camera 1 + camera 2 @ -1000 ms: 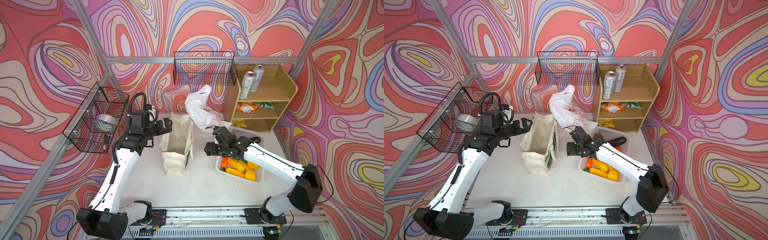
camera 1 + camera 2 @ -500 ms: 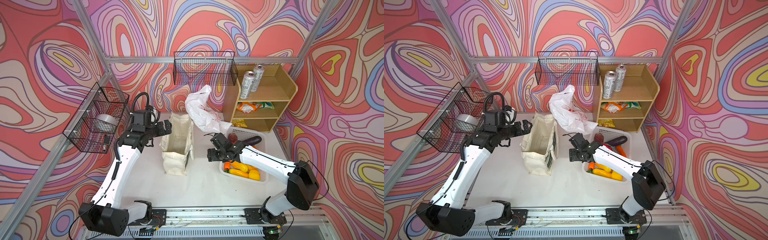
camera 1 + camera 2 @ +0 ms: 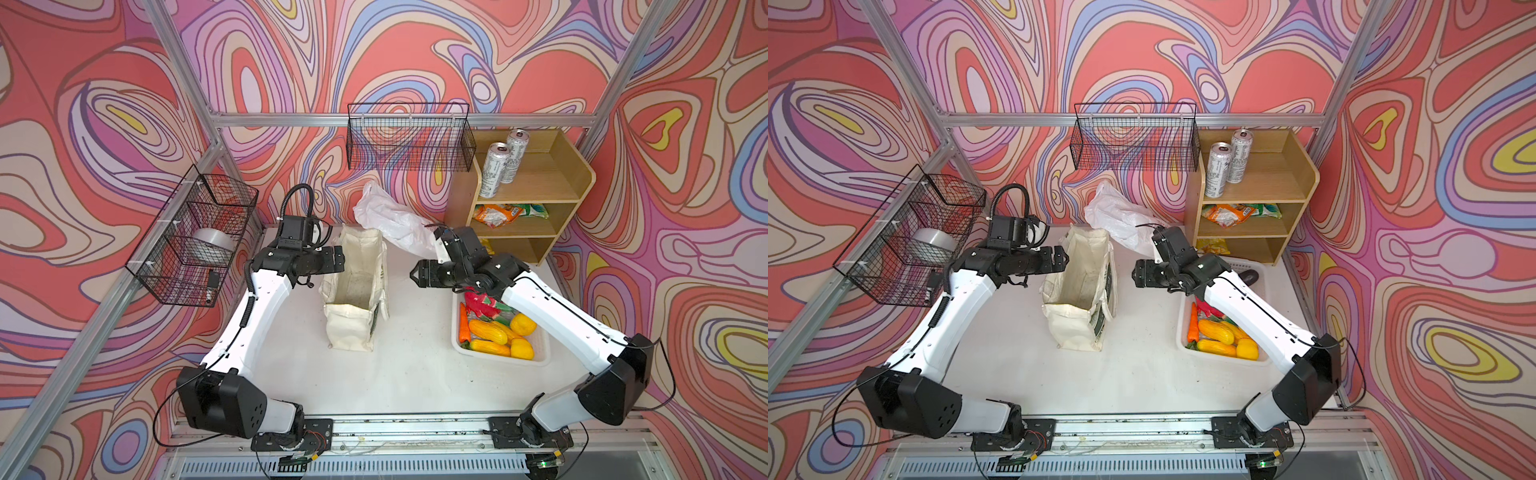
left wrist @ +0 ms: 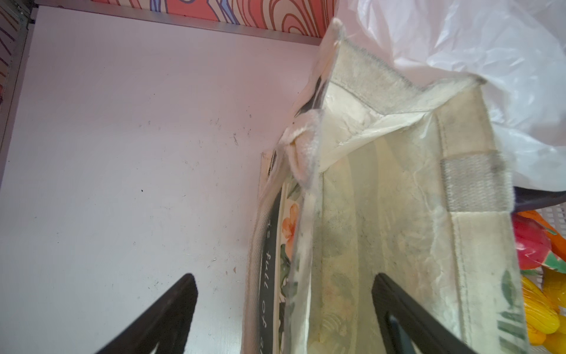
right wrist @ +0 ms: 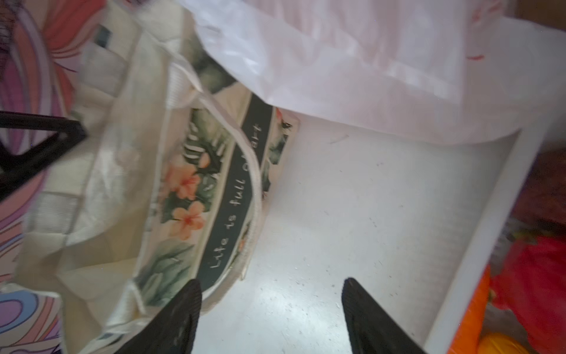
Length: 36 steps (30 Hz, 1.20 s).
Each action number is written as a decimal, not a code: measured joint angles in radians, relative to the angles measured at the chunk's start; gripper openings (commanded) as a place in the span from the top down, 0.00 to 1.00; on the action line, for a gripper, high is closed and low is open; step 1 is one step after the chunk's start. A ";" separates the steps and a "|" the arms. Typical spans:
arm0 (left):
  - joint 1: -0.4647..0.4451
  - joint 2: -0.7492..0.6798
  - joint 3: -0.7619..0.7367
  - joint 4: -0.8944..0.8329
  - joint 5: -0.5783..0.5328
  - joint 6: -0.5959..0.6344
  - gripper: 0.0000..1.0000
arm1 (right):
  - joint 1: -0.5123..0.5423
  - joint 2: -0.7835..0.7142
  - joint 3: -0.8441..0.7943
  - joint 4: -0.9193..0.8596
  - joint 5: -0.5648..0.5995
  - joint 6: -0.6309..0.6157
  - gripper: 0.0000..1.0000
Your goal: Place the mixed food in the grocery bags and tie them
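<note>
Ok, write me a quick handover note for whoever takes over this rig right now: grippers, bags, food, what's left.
Left gripper: open, jaws straddling a side wall of the canvas tote, not gripping.
Right gripper: open, empty, above the table between tote and white basket.
Tote stands open mid-table and looks empty; plastic bag lies crumpled behind it.
Toy produce in the basket; cans and snack packets on the shelf.
Done: nothing visibly bagged. Left: pack everything, tie both bags.

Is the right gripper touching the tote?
Apart. In both top views bare table shows between the right gripper and the tote.
</note>
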 measured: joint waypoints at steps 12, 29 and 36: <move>-0.003 0.019 -0.002 -0.010 0.051 0.025 0.65 | 0.084 0.303 0.196 0.053 -0.063 0.031 0.49; -0.048 -0.241 -0.207 0.015 0.195 -0.122 1.00 | 0.089 0.048 0.020 0.012 0.027 0.024 1.00; -0.048 -0.211 -0.222 0.085 0.202 -0.163 1.00 | 0.077 0.094 0.040 -0.016 0.055 0.003 0.30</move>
